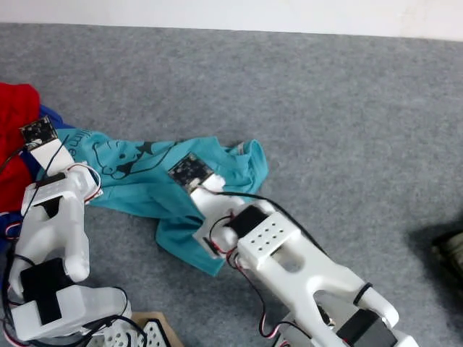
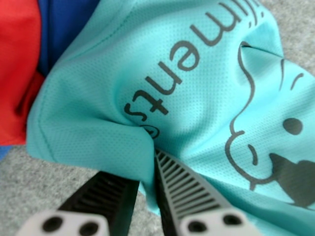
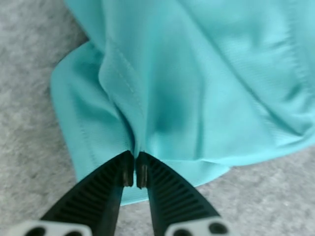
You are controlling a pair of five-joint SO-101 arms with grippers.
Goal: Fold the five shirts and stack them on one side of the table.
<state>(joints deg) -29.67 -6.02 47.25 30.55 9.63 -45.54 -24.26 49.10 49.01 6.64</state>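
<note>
My two grippers both hold cloth: left gripper (image 2: 145, 166) and right gripper (image 3: 134, 172) each pinch a fold of the one teal shirt (image 1: 145, 186). It lies on the table (image 1: 347, 108), long axis left-right. Left of it are one red shirt (image 1: 14, 123) and one blue shirt (image 2: 69, 24).

Teal shirt (image 1: 145, 188), printed with dark grey lettering and a cartoon outline. Red shirt (image 1: 14, 116) and blue shirt (image 2: 64, 24) at nine o'clock of it. Speckled grey table (image 1: 325, 108).

print | teal shirt (image 2: 88, 108) | dark lettering (image 2: 170, 81), partly in view
</note>
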